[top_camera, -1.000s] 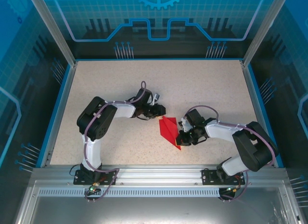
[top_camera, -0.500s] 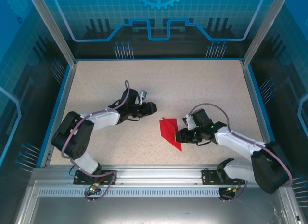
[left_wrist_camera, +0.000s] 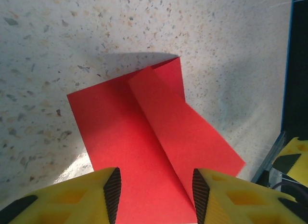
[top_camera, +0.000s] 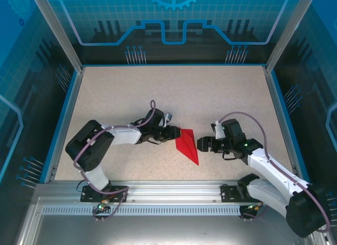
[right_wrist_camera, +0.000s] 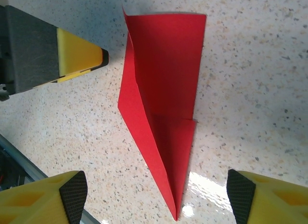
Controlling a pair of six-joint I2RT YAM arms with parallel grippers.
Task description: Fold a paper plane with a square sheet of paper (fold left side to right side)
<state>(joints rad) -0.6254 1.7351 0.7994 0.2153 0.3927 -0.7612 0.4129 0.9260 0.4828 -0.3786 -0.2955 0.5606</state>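
The left gripper (top_camera: 175, 133) has been brought up to the narrow, pointed, bright red paper plane (top_camera: 187, 144) lying flat between the arms, and the right gripper (top_camera: 201, 145) has been opened. Both are parted and empty. The left-to-right fold is judged next: the left flap must be pinched.

White-and-black arms (top_camera: 124, 134), light purple looping cables (top_camera: 237, 114), yellow fingers (left_wrist_camera: 72, 195) — black pads (left_wrist_camera: 113, 192)

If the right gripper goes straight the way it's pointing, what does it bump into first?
Most likely the paper plane, lying right ahead of the right gripper. If it rides above the flat paper, the left gripper comes next.
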